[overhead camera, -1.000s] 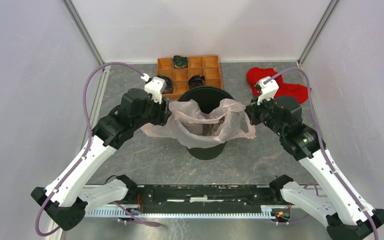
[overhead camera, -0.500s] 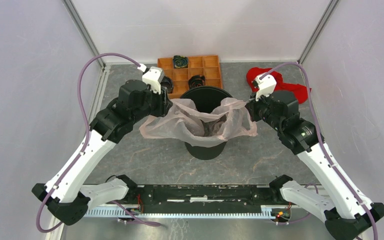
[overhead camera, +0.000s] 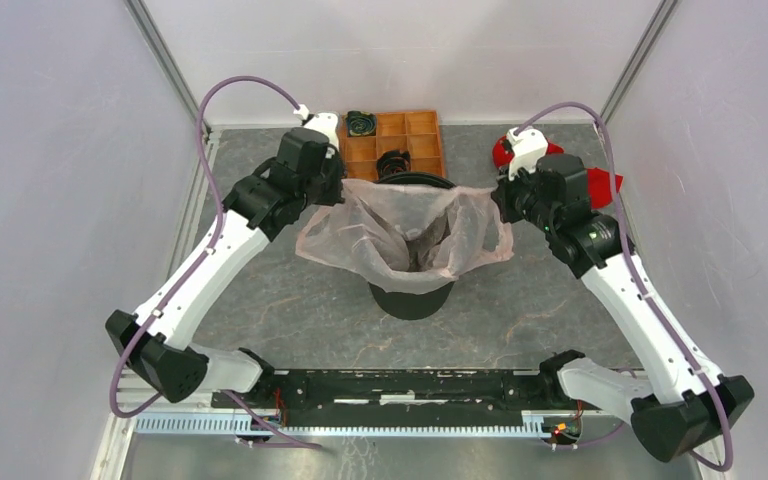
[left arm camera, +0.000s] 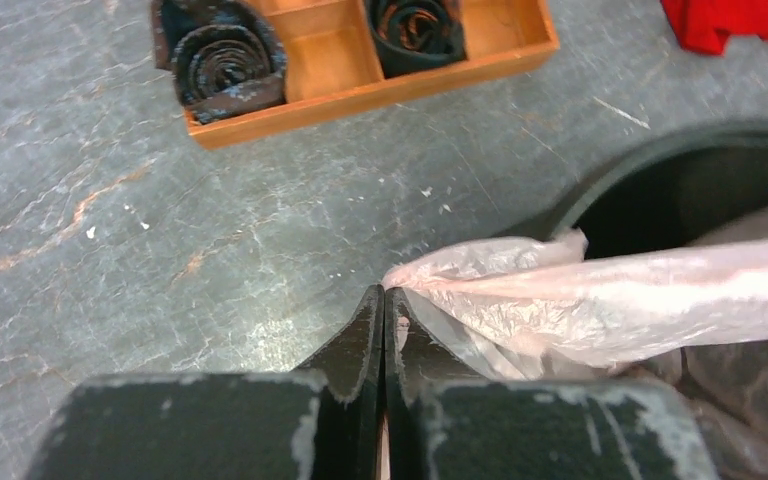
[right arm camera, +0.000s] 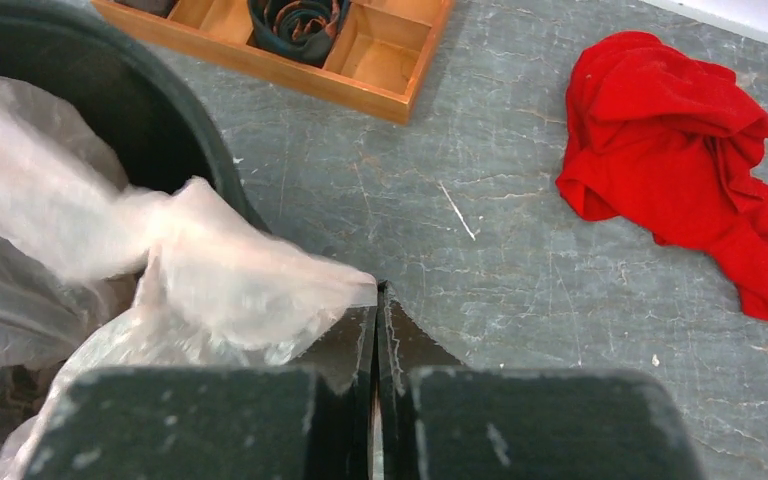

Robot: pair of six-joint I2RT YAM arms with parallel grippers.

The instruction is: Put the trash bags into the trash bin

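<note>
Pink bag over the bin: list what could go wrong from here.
1. The left claw and right claw each pinch only a corner of the thin, stretched bag; the film might slip out or tear.
2. The bag spreads wider than the mouth of the bin and its near edge hangs outside the rim, so it may drape over rather than drop in.
3. The bin narrows toward its base; a sideways tug could tip it.

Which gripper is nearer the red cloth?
Right. The right gripper holds the trash bag's corner close to the red cloth; the left gripper is across the trash bin, beside the orange tray.
</note>
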